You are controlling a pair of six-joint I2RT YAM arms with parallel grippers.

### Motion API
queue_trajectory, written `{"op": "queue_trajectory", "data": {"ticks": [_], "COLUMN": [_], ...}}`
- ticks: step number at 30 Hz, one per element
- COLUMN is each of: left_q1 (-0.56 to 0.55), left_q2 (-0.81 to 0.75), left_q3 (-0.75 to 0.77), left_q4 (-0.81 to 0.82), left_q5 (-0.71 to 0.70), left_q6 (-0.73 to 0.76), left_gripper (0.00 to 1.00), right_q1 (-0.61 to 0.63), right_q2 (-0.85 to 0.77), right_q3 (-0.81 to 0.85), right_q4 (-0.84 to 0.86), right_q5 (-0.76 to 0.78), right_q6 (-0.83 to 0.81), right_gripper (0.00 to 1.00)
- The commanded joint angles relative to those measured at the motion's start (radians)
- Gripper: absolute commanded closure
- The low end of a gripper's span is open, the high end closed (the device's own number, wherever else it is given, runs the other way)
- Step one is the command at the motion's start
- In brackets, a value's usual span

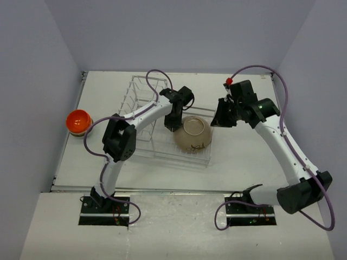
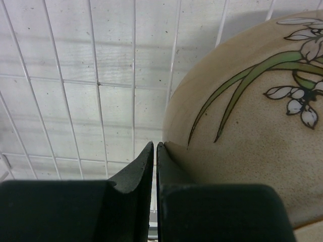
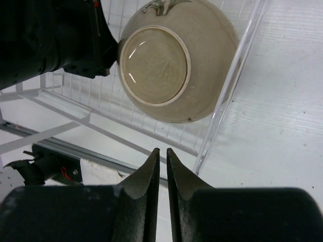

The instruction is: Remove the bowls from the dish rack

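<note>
The larger tan bowl [image 1: 193, 134] lies upside down in the low basket part of the wire dish rack [image 1: 142, 93], its foot ring facing up. My left gripper [image 1: 173, 123] is shut and empty, right beside the bowl's left side. In the left wrist view its fingertips [image 2: 155, 145] are together, with the right finger against the bowl's painted wall [image 2: 252, 126]. My right gripper [image 1: 221, 117] is shut and empty, just right of the rack. In the right wrist view it [image 3: 161, 150] hovers short of the bowl [image 3: 166, 60] and the rack's end wire [image 3: 228, 91].
An orange bowl [image 1: 77, 119] sits on the table at the far left, stacked on something pale that is mostly hidden. The rack's tall slotted part [image 1: 149, 86] holds no bowls. Walls close in on three sides.
</note>
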Motion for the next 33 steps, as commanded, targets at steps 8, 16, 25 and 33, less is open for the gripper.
{"op": "queue_trajectory", "data": {"ticks": [8,16,25,33], "left_q1": [-0.005,-0.005,-0.007,-0.007], "left_q2": [-0.017,-0.05,-0.073,-0.083], "left_q3": [0.044,0.022,0.027,0.016], "left_q4": [-0.016,-0.02,-0.01,-0.017], "left_q5": [0.01,-0.023,-0.051,-0.059], "left_q6": [0.009,0.009,0.001,-0.009], "left_gripper": [0.94,0.94,0.88,0.81], "right_q1": [-0.044,-0.007,0.042,0.066], "right_q2": [0.133,0.106,0.041,0.1], "right_q3": [0.072,-0.023,-0.213,-0.273], "right_q4": [0.027,0.01,0.084,0.14], "right_q5": [-0.14,-0.198,-0.2,-0.195], "right_q6": [-0.045,-0.043,-0.019,-0.005], "right_gripper": [0.74,1.0,1.0,1.0]}}
